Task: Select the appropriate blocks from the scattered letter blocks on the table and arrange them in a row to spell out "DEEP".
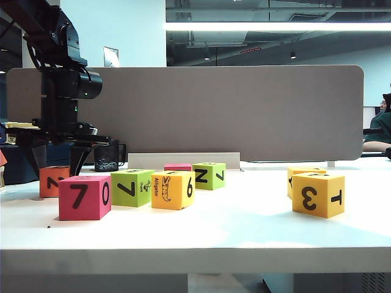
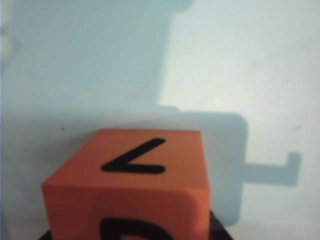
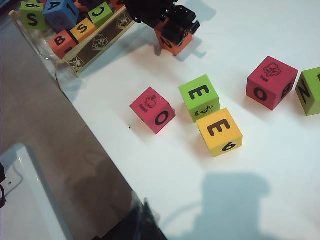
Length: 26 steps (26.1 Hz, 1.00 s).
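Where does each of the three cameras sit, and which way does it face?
Exterior: low at the table's front edge, looking level across the blocks; left arm at left, left gripper over the orange block.
Left wrist: close above that orange block; only a dark gripper edge shows.
Right wrist: high, looking down at the green E block; right gripper's closed fingertips show at the bottom edge.
Shared: the orange block, in all three.

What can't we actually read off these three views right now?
- Left gripper: fingertip contact on the orange block is hidden; the exterior view has the red block in front, and the left wrist view shows only dark bits of the fingers.
- That block's lower letter is cut by the left wrist frame edge.
- Right gripper: only its fingertips show, in the right wrist view.
- Far yellow-orange block, exterior view: mostly behind the "3"/"T" block.
- Tray blocks: cut off at the right wrist frame edge.
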Tool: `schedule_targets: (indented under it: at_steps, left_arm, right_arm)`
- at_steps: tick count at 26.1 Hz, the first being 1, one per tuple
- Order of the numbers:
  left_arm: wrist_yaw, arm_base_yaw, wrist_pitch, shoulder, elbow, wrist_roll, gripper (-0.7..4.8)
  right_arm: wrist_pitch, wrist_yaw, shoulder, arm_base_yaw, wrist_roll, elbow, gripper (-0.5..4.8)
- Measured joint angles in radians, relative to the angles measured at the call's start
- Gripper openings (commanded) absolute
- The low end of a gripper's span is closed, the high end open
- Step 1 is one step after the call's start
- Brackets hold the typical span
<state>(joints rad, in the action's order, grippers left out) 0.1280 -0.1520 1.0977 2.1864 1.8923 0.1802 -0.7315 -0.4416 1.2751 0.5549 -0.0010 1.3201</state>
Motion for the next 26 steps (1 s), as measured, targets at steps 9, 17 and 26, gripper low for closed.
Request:
schedule_targets:
  at_steps: [9, 17, 26]
  left_arm:
    - [-0.102, -0.009, 0.037, -0.087, 0.0, -0.095, 2.67]
    - [-0.171, -0.089, 0.073, -0.076, -0.001, -0.204, 2.67]
    - [-0.135, -0.143, 0.074, -0.042, -0.001, -0.258, 2.68]
  right_arm:
    - [0.001, 0.0, 0.0, 0.0, 0.0, 0.0, -0.01]
    - [0.002, 0.0, 0.002, 0.0, 0.0, 0.0, -0.01]
    - [-0.019, 0.0, 0.002, 0.0, 0.0, 0.0, -0.01]
